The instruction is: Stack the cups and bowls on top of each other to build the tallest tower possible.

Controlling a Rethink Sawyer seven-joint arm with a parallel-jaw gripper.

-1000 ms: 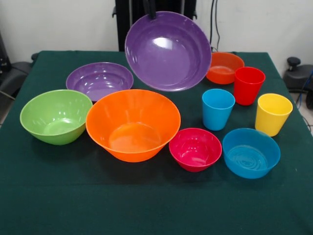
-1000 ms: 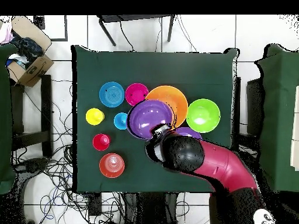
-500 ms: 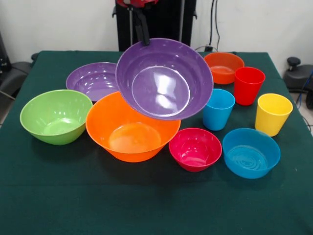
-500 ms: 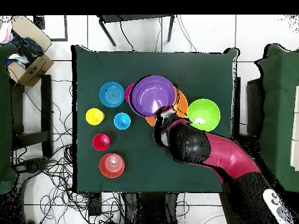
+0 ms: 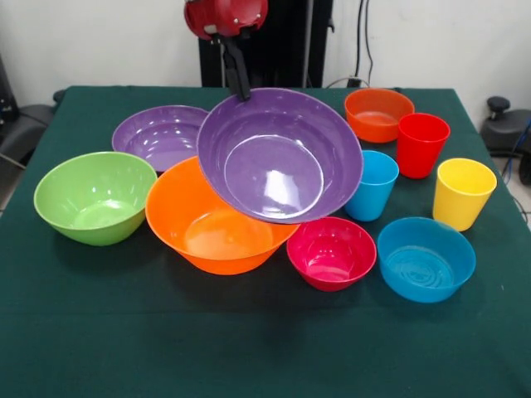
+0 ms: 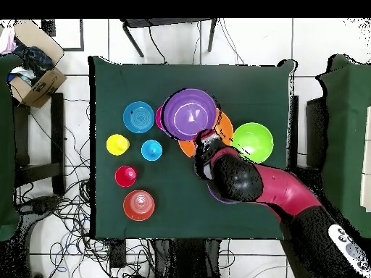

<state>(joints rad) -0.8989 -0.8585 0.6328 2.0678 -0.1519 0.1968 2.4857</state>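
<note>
My gripper (image 5: 241, 93) is shut on the far rim of a large purple bowl (image 5: 278, 157), which hangs tilted toward the camera. The bowl sits low over the right side of the large orange bowl (image 5: 211, 236) and hides part of it. From above, the held purple bowl (image 6: 190, 114) covers most of the orange bowl (image 6: 225, 127), with the gripper (image 6: 205, 137) at its edge. A second purple bowl (image 5: 162, 133) rests behind, and a lime green bowl (image 5: 95, 195) is at the left. The blue cup (image 5: 377, 186), red cup (image 5: 421, 145) and yellow cup (image 5: 463, 192) stand upright at the right.
A pink-red bowl (image 5: 332, 253) and a blue bowl (image 5: 426, 259) lie in front on the right, and a small orange bowl (image 5: 379, 114) sits at the back right. All rest on the dark green table (image 5: 249, 348). The red arm (image 6: 268, 192) crosses the table's near side in the overhead view.
The held purple bowl has come down and forward, from high above the table to just over the large orange bowl, and tilted less steeply. The arm moved with it.
</note>
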